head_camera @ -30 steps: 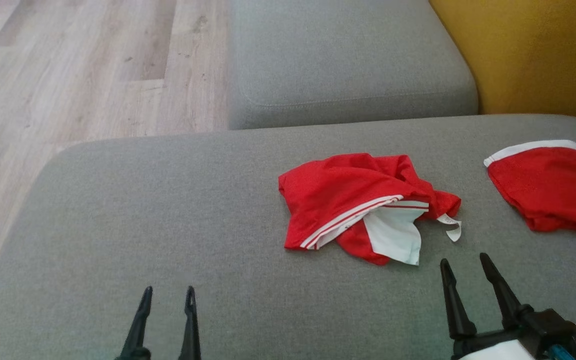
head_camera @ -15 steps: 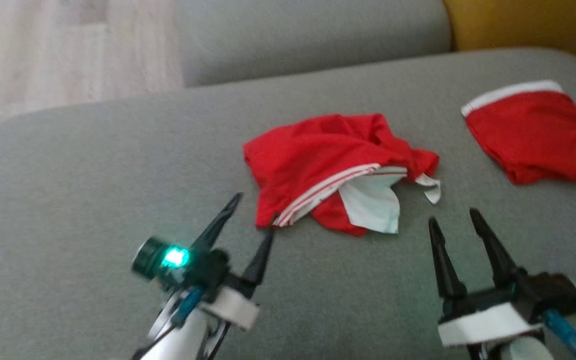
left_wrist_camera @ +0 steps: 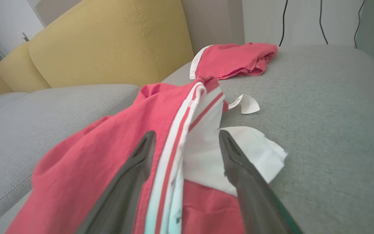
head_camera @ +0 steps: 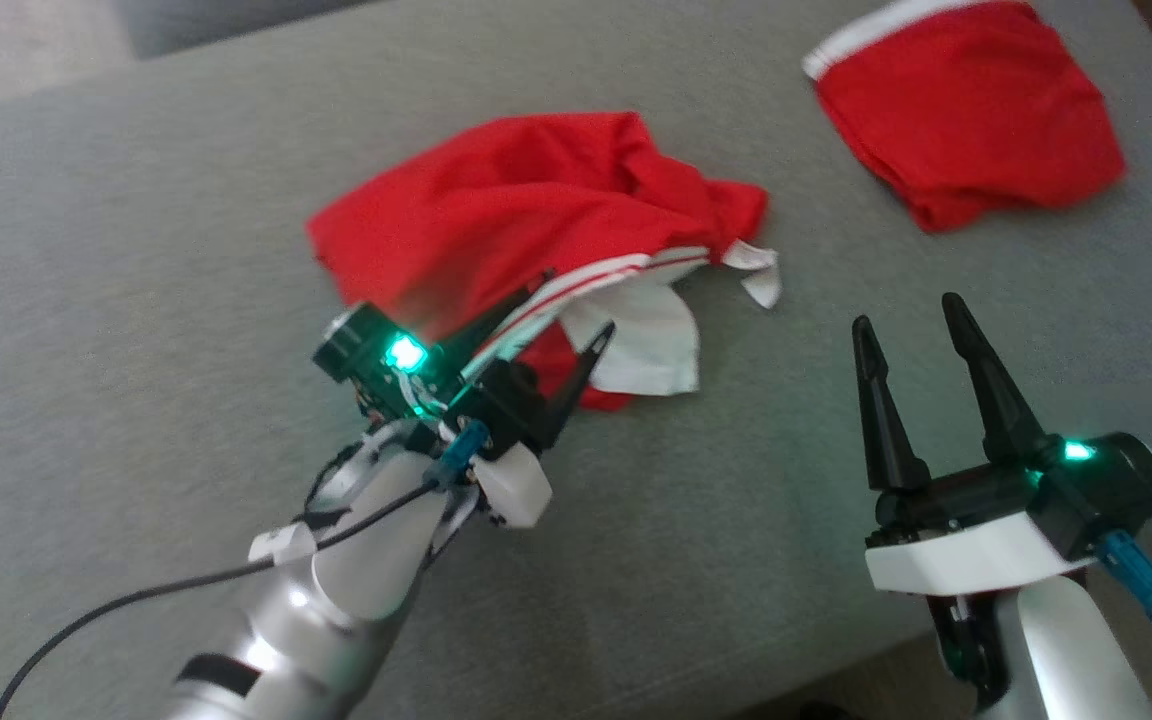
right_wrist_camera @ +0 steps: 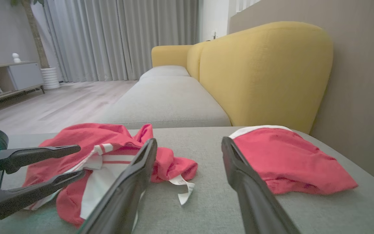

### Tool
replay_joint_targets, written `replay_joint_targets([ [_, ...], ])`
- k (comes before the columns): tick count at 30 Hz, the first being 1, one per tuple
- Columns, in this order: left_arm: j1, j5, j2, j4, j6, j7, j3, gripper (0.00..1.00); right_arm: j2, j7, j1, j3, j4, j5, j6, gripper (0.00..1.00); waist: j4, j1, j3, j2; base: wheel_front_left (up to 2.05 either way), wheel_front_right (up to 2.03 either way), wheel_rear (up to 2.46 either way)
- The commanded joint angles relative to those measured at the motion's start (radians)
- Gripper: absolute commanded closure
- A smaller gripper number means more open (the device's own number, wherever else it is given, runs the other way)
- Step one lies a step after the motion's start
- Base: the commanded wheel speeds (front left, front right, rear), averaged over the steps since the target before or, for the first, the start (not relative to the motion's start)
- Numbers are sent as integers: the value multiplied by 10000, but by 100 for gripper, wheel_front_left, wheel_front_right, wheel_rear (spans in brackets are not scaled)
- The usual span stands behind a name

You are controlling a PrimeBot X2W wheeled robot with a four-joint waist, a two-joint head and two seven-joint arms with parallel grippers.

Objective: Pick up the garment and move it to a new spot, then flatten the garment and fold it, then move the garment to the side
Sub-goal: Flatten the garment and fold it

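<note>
now, striped hem (left_wrist_camera: 174,143) of the red garment (head_camera: 496,200) between the wide left jaws; right jaws wide too, nearby, apart

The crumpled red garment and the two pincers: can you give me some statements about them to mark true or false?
1. The left pincer is open, its fingers on either side of the striped edge of the crumpled red garment. True.
2. The right pincer is clamped on the second red garment. False: it is open and holds nothing.
3. Both garments lie on the grey cushion. True.
4. The crumpled red garment is folded flat. False: it lies bunched, with its white tag sticking out.
</note>
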Motion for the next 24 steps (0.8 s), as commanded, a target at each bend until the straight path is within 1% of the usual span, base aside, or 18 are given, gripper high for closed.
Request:
replay_joint_targets([
  [1, -483, 69, 19, -187, 161, -93, 233, 0, -26, -36, -273, 213, -355, 65, -7, 0, -609, -2, 528, 0, 0, 0, 0],
  [6, -1190, 150, 233, 41, 803, -93, 304, 0, -10, -36, -276, 335, -422, 242, -7, 0, -1118, -2, 838, 0, 0, 0, 0],
  [9, -1466, 80, 410, 69, 1001, -93, 330, 0, -8, -36, -226, 458, -399, 397, -7, 0, -1290, -2, 879, 0, 0, 0, 0],
  [10, -1547, 31, 466, 84, 1028, -93, 347, 15, -8, -36, -210, 497, -382, 448, -7, 0, -1345, -2, 864, 0, 0, 0, 0],
  [11, -1623, -17, 517, 97, 1064, -93, 366, 67, -7, -36, -191, 524, -355, 497, -7, 0, -1387, -2, 835, 0, 0, 0, 0],
  [12, -1689, -89, 552, 119, 1099, -93, 405, 100, -7, -36, -173, 548, -329, 546, -7, 0, -1425, -2, 781, 0, 0, 0, 0],
  [14, -1819, -379, 553, 213, 1086, -93, 578, 100, -7, -36, -130, 593, -278, 614, -7, 0, -1484, -2, 624, 0, 0, 0, 0],
  [17, -2156, -877, 448, 135, 882, -93, 838, 100, -6, -36, -110, 611, -202, 685, -7, 0, -1506, -2, 290, 0, 0, 0, 0],
  [22, -3073, -1985, 184, -182, 176, -93, 1261, 100, -6, -36, -20, 611, -99, 718, -7, 0, -1478, -2, -578, 0, 0, 0, 0],
  [24, -3666, -2344, 117, -355, -8, -93, 1302, 100, -6, -36, 45, 654, -34, 718, -7, 0, -1476, -2, -974, 0, 0, 0, 0],
])
